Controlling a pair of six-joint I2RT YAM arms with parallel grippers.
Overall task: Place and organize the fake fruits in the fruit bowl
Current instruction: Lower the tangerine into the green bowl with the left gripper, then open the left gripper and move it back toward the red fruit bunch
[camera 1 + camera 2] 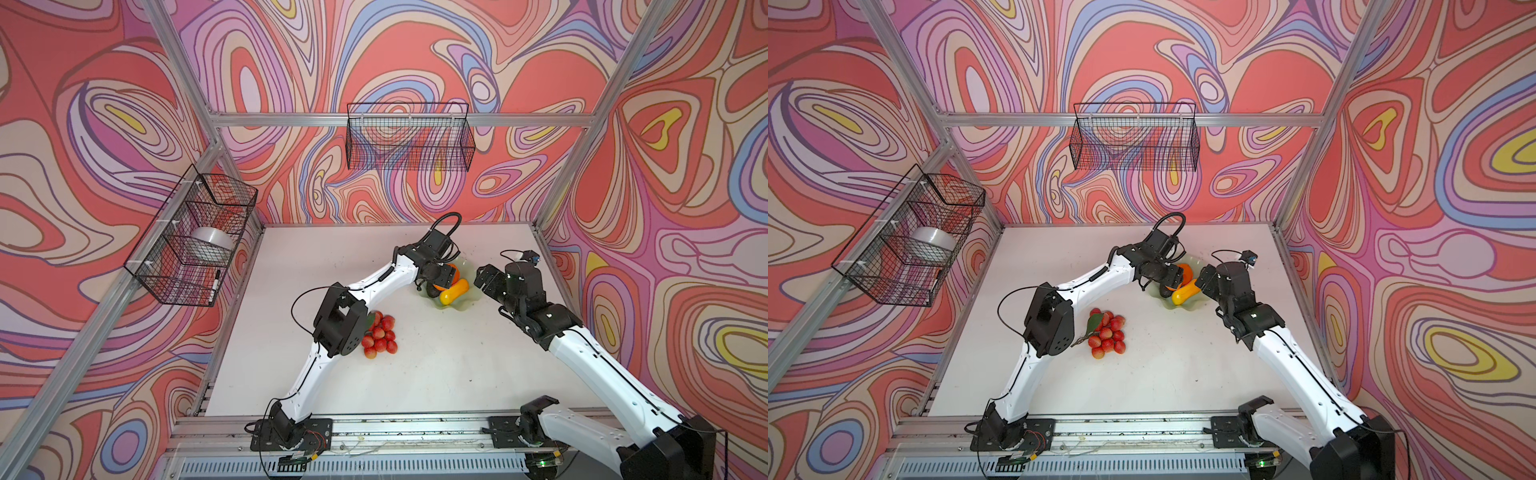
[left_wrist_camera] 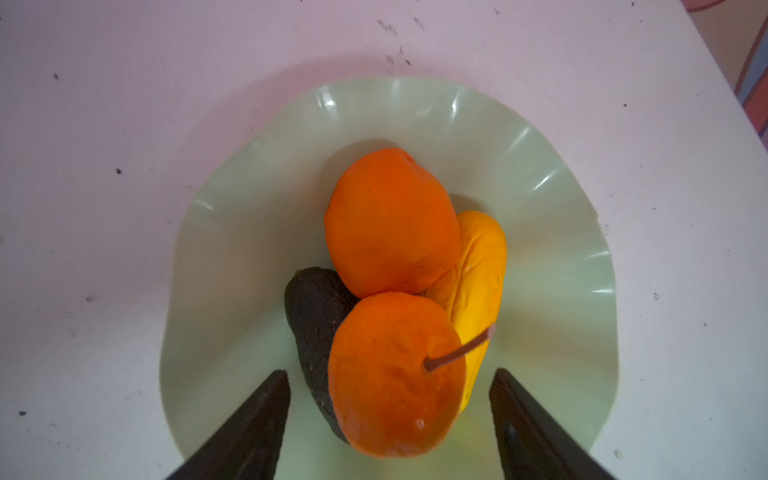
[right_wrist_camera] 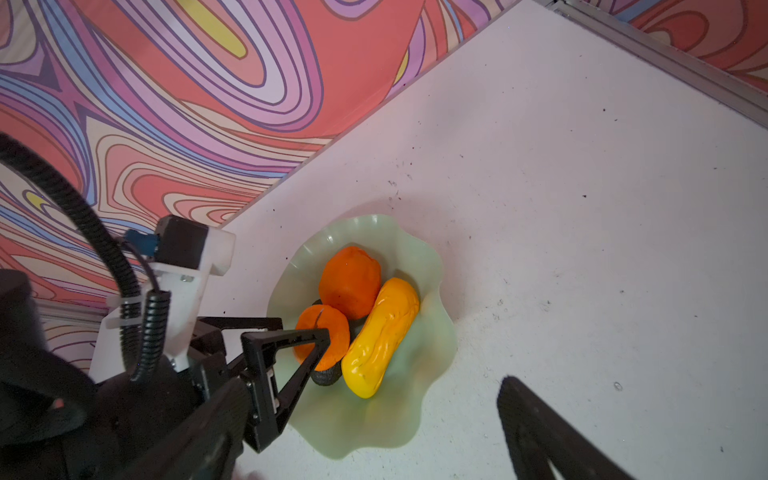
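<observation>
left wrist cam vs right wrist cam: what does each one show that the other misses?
Left wrist only: both fingers of the left end effector, open, with clear gaps either side of the stemmed orange; most of the avocado.
Right wrist only: the left arm's camera mount and cable, more of the patterned wall, the frame rail.
Both: the fruit bowl holding the larger orange, the stemmed orange, the avocado and the yellow fruit, on the white table.
</observation>
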